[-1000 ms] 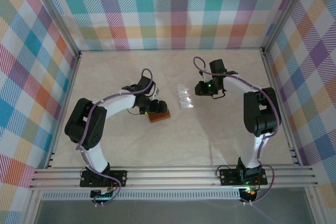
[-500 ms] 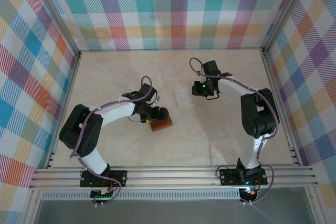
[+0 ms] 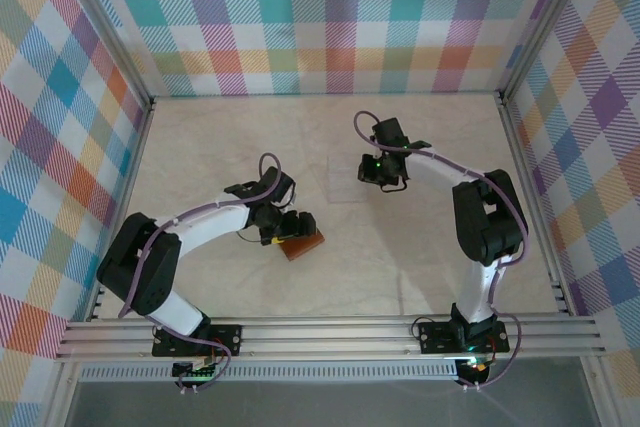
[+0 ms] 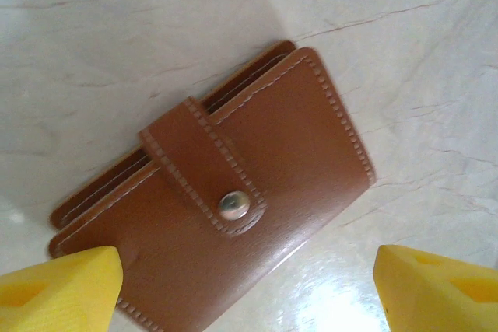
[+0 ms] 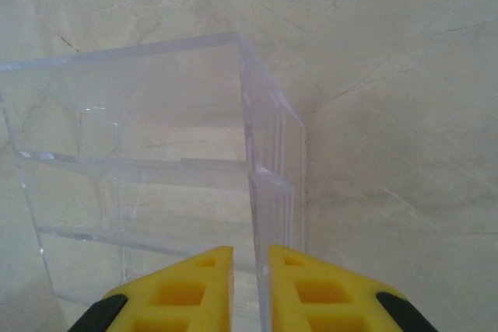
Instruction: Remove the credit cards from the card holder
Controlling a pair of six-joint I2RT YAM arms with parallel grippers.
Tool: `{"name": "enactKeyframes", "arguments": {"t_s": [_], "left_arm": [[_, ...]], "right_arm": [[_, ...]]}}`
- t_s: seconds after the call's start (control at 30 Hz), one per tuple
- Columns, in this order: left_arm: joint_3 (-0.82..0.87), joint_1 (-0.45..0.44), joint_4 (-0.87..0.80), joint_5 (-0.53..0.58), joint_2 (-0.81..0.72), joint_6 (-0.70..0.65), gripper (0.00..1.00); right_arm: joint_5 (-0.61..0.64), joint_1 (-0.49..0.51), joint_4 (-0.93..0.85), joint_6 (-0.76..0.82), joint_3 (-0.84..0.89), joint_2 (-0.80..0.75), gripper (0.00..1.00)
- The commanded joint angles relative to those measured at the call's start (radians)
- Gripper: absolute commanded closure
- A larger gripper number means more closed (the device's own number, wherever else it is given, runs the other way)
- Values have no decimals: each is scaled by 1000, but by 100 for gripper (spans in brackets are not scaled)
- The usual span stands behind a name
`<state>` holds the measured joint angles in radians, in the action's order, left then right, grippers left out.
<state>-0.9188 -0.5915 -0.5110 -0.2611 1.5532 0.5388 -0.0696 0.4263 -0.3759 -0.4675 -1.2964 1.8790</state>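
The card holder is a reddish-brown leather wallet lying flat on the table left of centre, its strap snapped shut. The credit cards are hidden inside it. My left gripper hovers right over the card holder, open, with one yellow fingertip at each bottom corner of the left wrist view and nothing between them. My right gripper is at the table's centre back, shut on the upright wall of a clear plastic stand.
The clear plastic stand sits on the pale marble tabletop between the two grippers. Aluminium rails and plaid walls close in the workspace on three sides.
My left arm has stretched nearer over the card holder, which now sits slightly nearer. My right gripper has slid left with the clear stand in its grip.
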Motion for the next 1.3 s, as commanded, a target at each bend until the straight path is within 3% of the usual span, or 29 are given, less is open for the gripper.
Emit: {"name": "enactKeyframes", "arguments": {"t_s": [0.0, 0.37, 0.67, 0.8, 0.93, 1.27], "left_arm": [[-36, -14, -109, 64, -21, -2, 16], [-64, -11, -117, 62, 69, -54, 17], [-59, -13, -102, 1, 73, -70, 17], [-89, -13, -163, 86, 54, -97, 17], [-132, -3, -196, 115, 71, -130, 17], [-172, 30, -133, -36, 194, -184, 22]], "right_arm": [[11, 19, -36, -27, -21, 31, 78], [25, 21, -122, 12, 14, -113, 60], [-120, 60, -128, -47, 214, -325, 55], [-190, 113, -89, -111, 312, -395, 54], [-237, 178, -44, -169, 374, -418, 52], [-365, 277, 157, -322, 472, -348, 48]]}}
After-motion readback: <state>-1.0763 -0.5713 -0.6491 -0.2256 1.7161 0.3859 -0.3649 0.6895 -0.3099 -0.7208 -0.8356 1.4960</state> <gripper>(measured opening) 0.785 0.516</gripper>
